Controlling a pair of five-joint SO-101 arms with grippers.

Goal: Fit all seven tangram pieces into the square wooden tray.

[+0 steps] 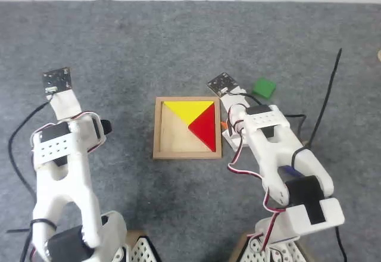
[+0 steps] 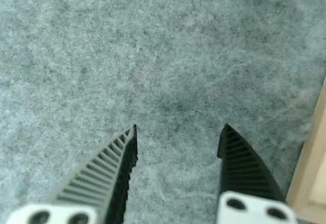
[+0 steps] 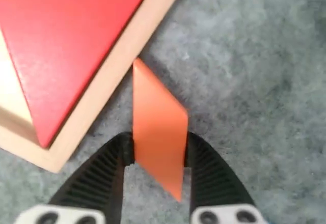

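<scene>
The square wooden tray lies mid-table with a yellow triangle and a red triangle in its far right half. My right gripper is shut on an orange parallelogram piece, held just outside the tray's right rim, beside the red triangle. From above, the right gripper sits against that rim. A green square piece lies on the carpet, far right of the tray. My left gripper hangs open over bare carpet left of the tray's edge.
Grey carpet covers the table. A black cable runs along the right side. A small bluish bit peeks out under the right arm. The left arm stands well left of the tray.
</scene>
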